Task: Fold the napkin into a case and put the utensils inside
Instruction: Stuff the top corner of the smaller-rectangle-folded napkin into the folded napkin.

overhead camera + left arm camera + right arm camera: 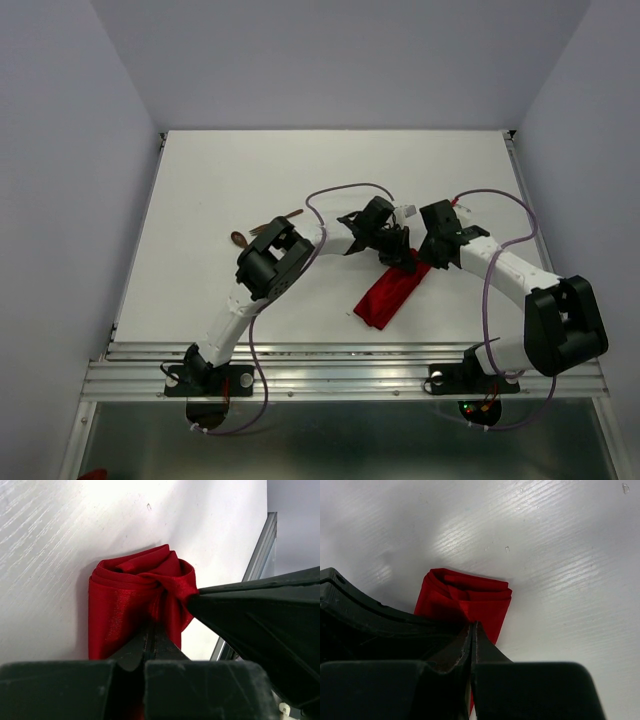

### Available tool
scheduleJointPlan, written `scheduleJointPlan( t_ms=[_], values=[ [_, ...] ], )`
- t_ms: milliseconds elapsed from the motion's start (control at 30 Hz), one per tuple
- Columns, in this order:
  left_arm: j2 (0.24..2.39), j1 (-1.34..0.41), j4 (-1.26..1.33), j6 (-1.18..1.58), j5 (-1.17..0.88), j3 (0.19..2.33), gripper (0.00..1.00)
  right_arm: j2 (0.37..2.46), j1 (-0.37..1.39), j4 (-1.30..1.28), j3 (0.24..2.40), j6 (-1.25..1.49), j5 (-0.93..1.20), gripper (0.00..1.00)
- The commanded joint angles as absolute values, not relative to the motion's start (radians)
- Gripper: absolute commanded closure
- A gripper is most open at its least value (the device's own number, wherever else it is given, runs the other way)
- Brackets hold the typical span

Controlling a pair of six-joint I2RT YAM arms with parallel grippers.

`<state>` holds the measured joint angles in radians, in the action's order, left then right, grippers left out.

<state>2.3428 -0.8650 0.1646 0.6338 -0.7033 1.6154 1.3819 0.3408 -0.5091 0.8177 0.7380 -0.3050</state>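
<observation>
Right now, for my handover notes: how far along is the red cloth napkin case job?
Done: the bright red cloth napkin is folded into a narrow, long strip. In hand: the left gripper and right gripper are both shut on its far end. Left: the two slim dark brown wooden utensils lie on the white table, outside the cloth.

One napkin point(388, 297), two utensils point(262, 230)
</observation>
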Motion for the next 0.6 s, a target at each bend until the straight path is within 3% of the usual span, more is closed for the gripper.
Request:
scheduleJointPlan(
  t_ms=[0,567],
  values=[
    [2.355,-0.879,0.161,0.623,-0.718,1.672,1.00,1.351,0.336,-0.499,0.810,0.753,-0.301,0.99],
    [2.372,-0.907,0.160,0.620,-0.687,1.647,1.00,1.319,0.336,-0.460,0.753,0.762,-0.232,0.99]
  ],
)
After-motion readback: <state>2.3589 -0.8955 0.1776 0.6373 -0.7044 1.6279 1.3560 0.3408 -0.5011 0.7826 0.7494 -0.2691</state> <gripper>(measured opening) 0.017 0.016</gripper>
